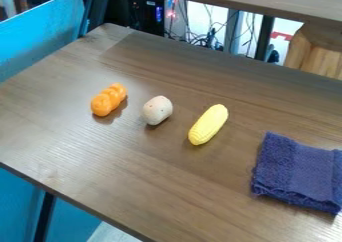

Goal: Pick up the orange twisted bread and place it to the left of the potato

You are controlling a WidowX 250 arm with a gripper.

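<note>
Whether the gripper is spread wide, drawn narrow or holding something, I cannot tell, so the account moves to what lies on the wooden table (160,186). Left of the frame's centre, in its upper half, is a lumpy orange piece (108,100), slanting from upper right to lower left; its bulges probably help stop it rolling. To its right, and apart from it, sits a pale speckled, potato-like piece (157,110), compact and blunt, resting by its own weight on the flat top. Further right, just past the middle, the yellow corn cob (208,124) lies on its side at a similar slant, the natural rest for something so long and rounded. The three form a loose row stepping down to the right, none touching another; that spacing would leave each one reachable without nudging its neighbour. At the lower right, well apart from the orange piece, a purple-blue cloth (297,171) lies flat, seemingly folded, cut off by the frame's right edge; being soft and limp, it spreads on the wood rather than standing up.
</note>
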